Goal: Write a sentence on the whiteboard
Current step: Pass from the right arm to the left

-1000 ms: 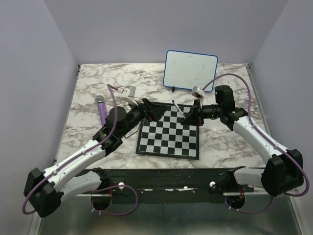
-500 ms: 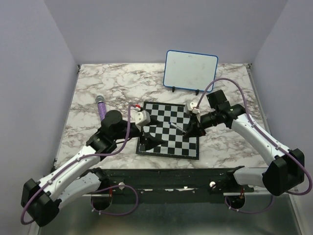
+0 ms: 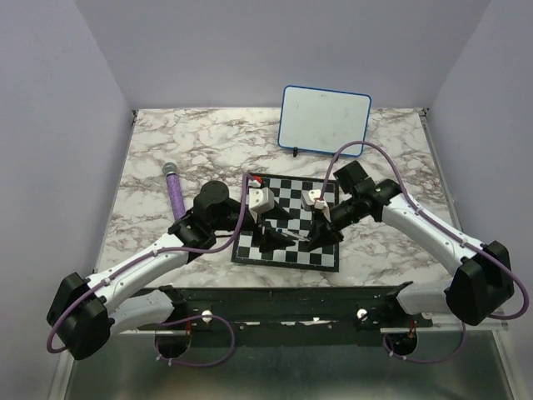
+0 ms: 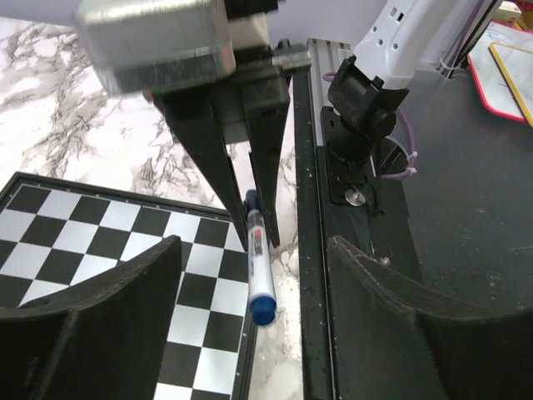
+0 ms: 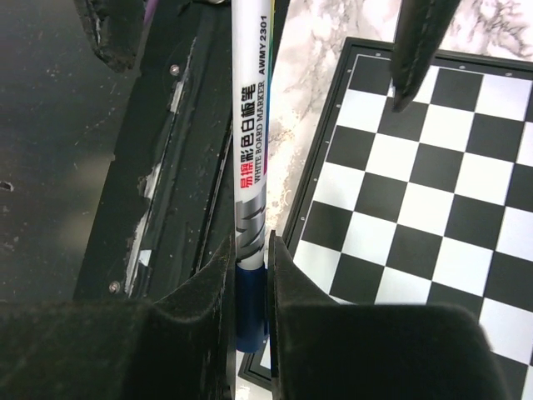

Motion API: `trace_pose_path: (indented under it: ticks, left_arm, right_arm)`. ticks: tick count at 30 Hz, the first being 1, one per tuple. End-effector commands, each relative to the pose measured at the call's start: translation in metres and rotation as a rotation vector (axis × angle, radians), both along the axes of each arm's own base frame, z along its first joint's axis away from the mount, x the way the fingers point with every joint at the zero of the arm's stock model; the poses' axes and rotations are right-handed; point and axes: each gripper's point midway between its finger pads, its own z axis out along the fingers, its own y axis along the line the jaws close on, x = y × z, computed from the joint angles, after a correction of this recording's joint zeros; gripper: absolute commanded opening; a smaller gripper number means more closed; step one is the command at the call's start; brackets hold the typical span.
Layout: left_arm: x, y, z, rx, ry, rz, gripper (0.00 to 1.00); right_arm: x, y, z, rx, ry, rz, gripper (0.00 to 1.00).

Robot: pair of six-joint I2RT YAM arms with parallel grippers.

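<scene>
The whiteboard stands upright at the back of the table, white with a blue rim; I make out no sentence on it. My right gripper hangs over the chessboard's near edge, shut on a white marker just above its blue end. My left gripper faces it from the left, open. The marker's blue-capped free end lies between the left fingers without touching either.
A black-and-white chessboard lies mid-table under both grippers. A purple stick-shaped object rests on the marble at the left. A black rail runs along the table's near edge, and lilac walls close in three sides.
Both arms have drawn in towards the chessboard's near edge. The left gripper swung round from the board's back left to face the right gripper, and the marker's end now sits between its fingers.
</scene>
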Motion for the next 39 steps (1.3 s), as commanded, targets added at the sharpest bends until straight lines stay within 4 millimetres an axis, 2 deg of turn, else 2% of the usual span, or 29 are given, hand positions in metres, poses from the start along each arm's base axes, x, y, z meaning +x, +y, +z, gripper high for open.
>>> trace_pose_path:
  ticks: [1,3,13,26,34,39]
  left_arm:
    - [-0.008,-0.011,0.017,-0.042,-0.024,-0.086,0.74]
    - [-0.009,-0.012,0.013,-0.027,-0.007,-0.094,0.69]
    - [-0.01,-0.013,-0.002,0.026,0.011,-0.113,0.66]
    - [-0.008,-0.014,-0.019,0.118,0.026,-0.116,0.51]
    - [-0.008,-0.013,-0.021,0.129,0.027,-0.117,0.47]
    - [-0.007,-0.014,-0.016,0.106,0.023,-0.113,0.46]
  right_arm:
    - [-0.004,0.005,-0.003,-0.02,-0.004,0.036,0.09]
    - [-0.004,0.005,-0.002,-0.019,-0.005,0.036,0.09]
    - [-0.002,0.006,-0.001,-0.027,0.003,0.021,0.09]
    - [-0.004,0.007,0.0,-0.02,0.031,0.024,0.09]
    - [-0.003,0.007,-0.002,-0.029,0.039,0.021,0.09]
    - [-0.003,0.007,-0.004,-0.035,0.044,0.02,0.09]
